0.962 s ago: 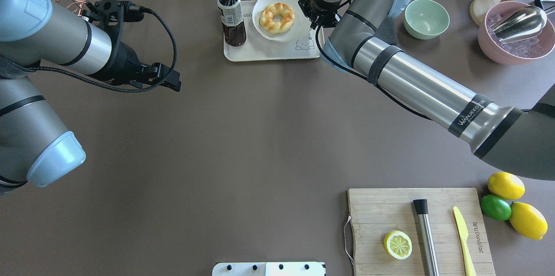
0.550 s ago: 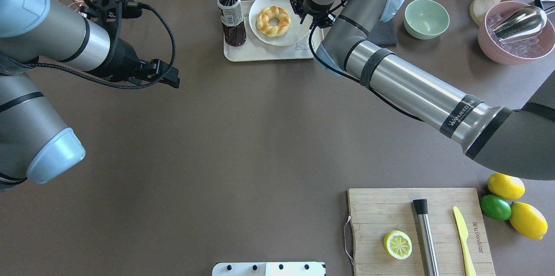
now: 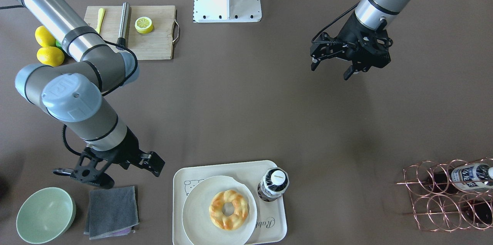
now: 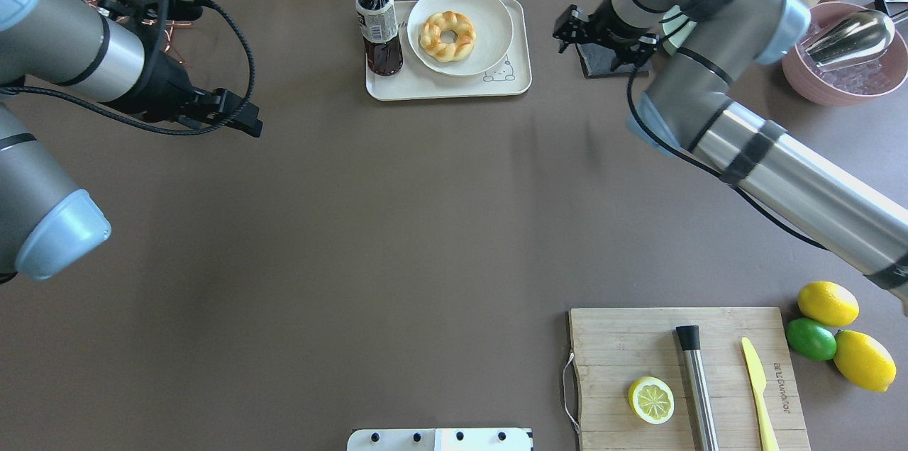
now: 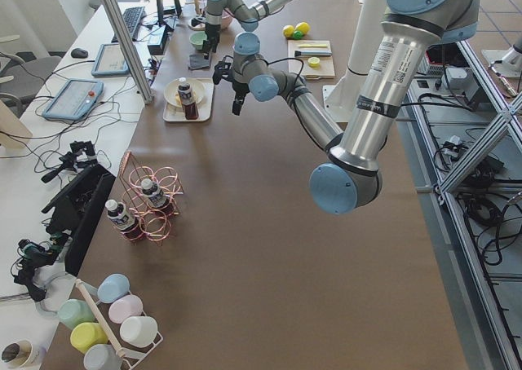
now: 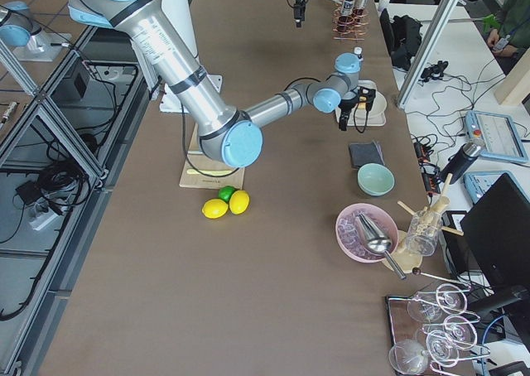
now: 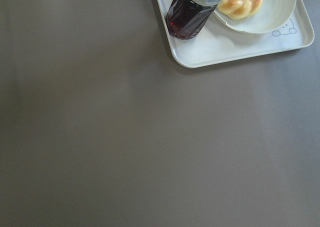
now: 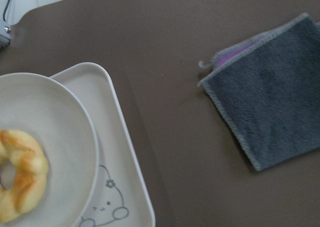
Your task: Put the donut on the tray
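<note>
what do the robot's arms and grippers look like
The left arm and right arm are silver-grey tubes with pale blue joint caps and black bands. The left gripper and right gripper are black, two-fingered, each fed by a looping black cable.

I had a broad stretch of bare table (image 4: 425, 224) to pass through between the tray (image 4: 440, 88) and the cutting board (image 4: 610, 344). On the tray, the bottle (image 4: 378, 25) stood just beside the plate (image 4: 496, 22), closing off its left side. Right of the tray lay the cloth (image 3: 111, 210) and green bowl (image 3: 45, 214), leaving a narrow gap beside the tray.
</note>
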Tool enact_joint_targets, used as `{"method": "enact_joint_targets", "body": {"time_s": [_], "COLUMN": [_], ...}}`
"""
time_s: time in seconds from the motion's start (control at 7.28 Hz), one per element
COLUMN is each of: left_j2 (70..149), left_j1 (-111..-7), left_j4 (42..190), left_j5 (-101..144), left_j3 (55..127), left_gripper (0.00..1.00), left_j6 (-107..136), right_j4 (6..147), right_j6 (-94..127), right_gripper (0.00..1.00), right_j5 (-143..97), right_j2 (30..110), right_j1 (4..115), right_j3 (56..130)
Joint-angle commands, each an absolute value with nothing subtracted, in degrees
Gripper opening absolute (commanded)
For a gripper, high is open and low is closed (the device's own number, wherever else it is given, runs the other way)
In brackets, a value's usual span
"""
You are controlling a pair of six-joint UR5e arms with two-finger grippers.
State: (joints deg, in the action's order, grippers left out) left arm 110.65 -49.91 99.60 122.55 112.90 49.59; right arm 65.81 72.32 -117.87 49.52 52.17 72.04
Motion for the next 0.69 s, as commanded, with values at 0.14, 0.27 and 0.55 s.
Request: {"method": "enact_joint_targets", "body": {"time_s": [0.14,0.27,0.55], "left_j2": [97.16,94.25,91.68], "left_j1": [-65.95,-70.53,-80.72], "left_j4": [99.23,99.14,99.05], "left_j5": [130.42,131.04,130.87], "left_j3": [111.11,108.57,101.55], "left_gripper": [0.98,0.98,0.98], "left_j6": [26.62,18.54,5.15], "right_j4": [67.94,67.94,68.37], "right_j6": [49.83,39.91,19.18], "right_gripper": [1.0,1.0,1.0], "right_j5": [-126.0,-129.52,-134.28], "right_j2": [77.97,85.36,95.32], "right_j1": [61.83,66.75,78.52], "right_j3": [93.74,97.26,97.91]}}
